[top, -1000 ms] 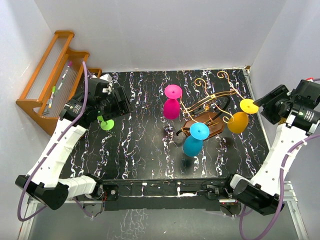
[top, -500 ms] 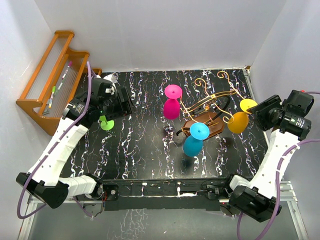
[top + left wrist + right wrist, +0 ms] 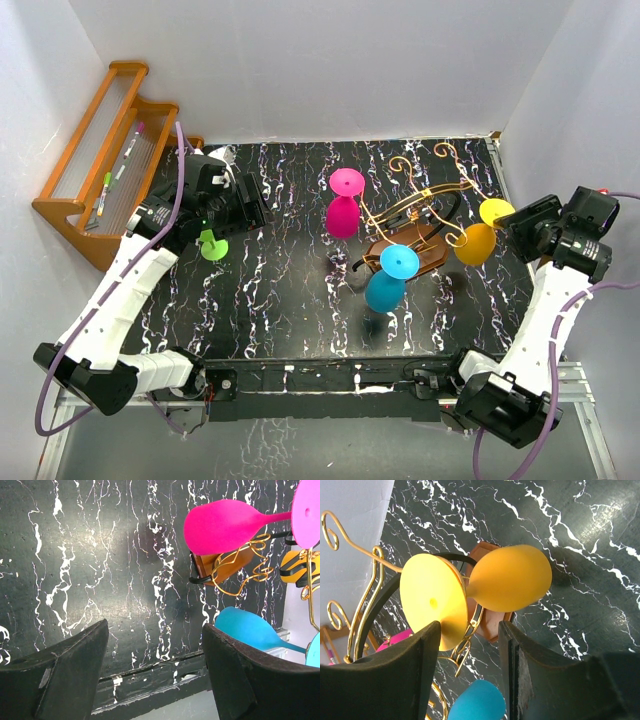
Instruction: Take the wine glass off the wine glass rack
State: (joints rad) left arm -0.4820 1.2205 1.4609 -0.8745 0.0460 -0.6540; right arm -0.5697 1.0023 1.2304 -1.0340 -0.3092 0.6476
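The wine glass rack (image 3: 425,205) of curly gold wire on a dark brown base stands right of centre. A pink glass (image 3: 344,205), a blue glass (image 3: 388,280) and a yellow glass (image 3: 480,233) hang upside down from it. My right gripper (image 3: 522,218) is open just right of the yellow glass (image 3: 507,577), its fingers apart and close to the glass's foot and stem. My left gripper (image 3: 250,203) is open and empty at the left, above a green glass (image 3: 212,246) on the table. The pink glass (image 3: 225,526) and blue glass (image 3: 250,630) show in the left wrist view.
An orange-brown wooden stepped shelf (image 3: 95,160) with pens stands at the far left, off the black marble table (image 3: 290,290). White walls close in the back and both sides.
My right gripper has moved left toward the yellow glass. My left arm shifted slightly to the right above the green glass.
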